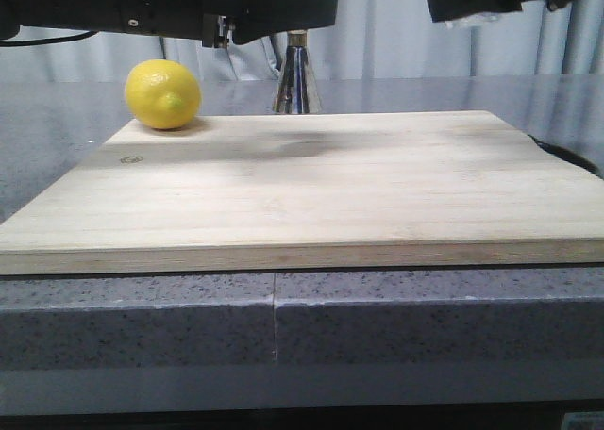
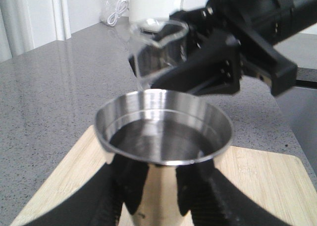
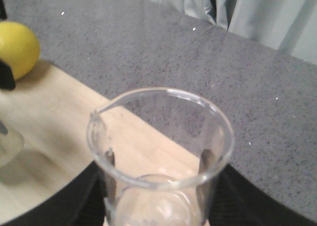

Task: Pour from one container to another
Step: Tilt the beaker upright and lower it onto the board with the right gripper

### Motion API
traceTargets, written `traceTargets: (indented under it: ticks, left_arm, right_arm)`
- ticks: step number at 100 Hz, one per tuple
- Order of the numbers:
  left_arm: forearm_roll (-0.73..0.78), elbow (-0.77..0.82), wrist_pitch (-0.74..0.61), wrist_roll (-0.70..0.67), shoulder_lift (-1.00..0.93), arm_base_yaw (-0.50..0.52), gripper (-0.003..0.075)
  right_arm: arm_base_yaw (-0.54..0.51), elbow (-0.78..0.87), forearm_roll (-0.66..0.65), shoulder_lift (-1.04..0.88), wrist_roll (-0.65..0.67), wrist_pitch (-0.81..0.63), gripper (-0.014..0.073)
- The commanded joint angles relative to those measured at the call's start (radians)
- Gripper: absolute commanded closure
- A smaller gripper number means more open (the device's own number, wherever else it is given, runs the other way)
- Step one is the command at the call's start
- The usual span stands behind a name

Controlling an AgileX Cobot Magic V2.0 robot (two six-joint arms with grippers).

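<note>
We find the beaker (image 3: 161, 156) gripped by the right gripper (image 3: 158, 206), whose dark fingers (image 3: 79, 196) press on opposite sides of the glass. It is lifted clear of the board, upright or nearly so, with its pouring lip turned toward the jigger. In the left wrist view the beaker (image 2: 158, 50) hangs beyond and above the jigger's rim, apart from it; we judge it is held too far to the side for a tilt to drop its contents into the cup. We cannot make out any liquid in the glass.

The jigger (image 2: 163, 137) is held upright with its wide mouth up. The left gripper (image 2: 158, 196) is closed around its narrow part, which we take as keeping it steady in the air (a tall, narrow-waisted cup tips easily). Its bowl shows a dark sheen that may be liquid or only reflection. In the front view the jigger (image 1: 296, 81) is held up above the cutting board (image 1: 302, 194).

Counting outward: one beaker, one jigger, one lemon (image 1: 162, 94) at the board's far left corner (well apart from the pour), one board, and the grey speckled surface (image 1: 396, 326) beneath.
</note>
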Motion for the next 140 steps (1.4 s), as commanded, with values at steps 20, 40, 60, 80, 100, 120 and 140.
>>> traceTargets:
  ticks: [20,40,60,80,100,120,140]
  left_arm:
    - [-0.092,-0.03,0.102,-0.008,-0.053,-0.006,0.0461]
    - [-0.092,-0.03,0.102,-0.008,-0.053,-0.004,0.0461]
    - [-0.092,-0.03,0.102,-0.008,-0.053,-0.004,0.0461]
    - [-0.092,-0.03,0.102,-0.008,-0.053,-0.004,0.0461]
    - [-0.092,-0.03,0.102,-0.008,-0.053,-0.004,0.0461]
    - [-0.092,-0.03,0.102,-0.008,-0.053,-0.004,0.0461]
    - [-0.092,-0.03,0.102,-0.008,-0.053,-0.004,0.0461]
  right_arm:
    - [-0.096,0.014,0.062,0.034,-0.163,-0.287,0.027]
    - [-0.108,0.012,0.152,0.132,-0.288,-0.361,0.027]
    - [-0.108,0.012,0.254,0.201,-0.336,-0.362,0.027]
    - [-0.108,0.01,0.259,0.255,-0.352,-0.357,0.027]
    - [-0.108,0.01,0.261,0.285,-0.352,-0.35,0.0255]
    - [-0.108,0.01,0.263,0.285,-0.35,-0.343,0.0046]
    - [-0.108,0.01,0.202,0.237,-0.236,-0.283,-0.0015]
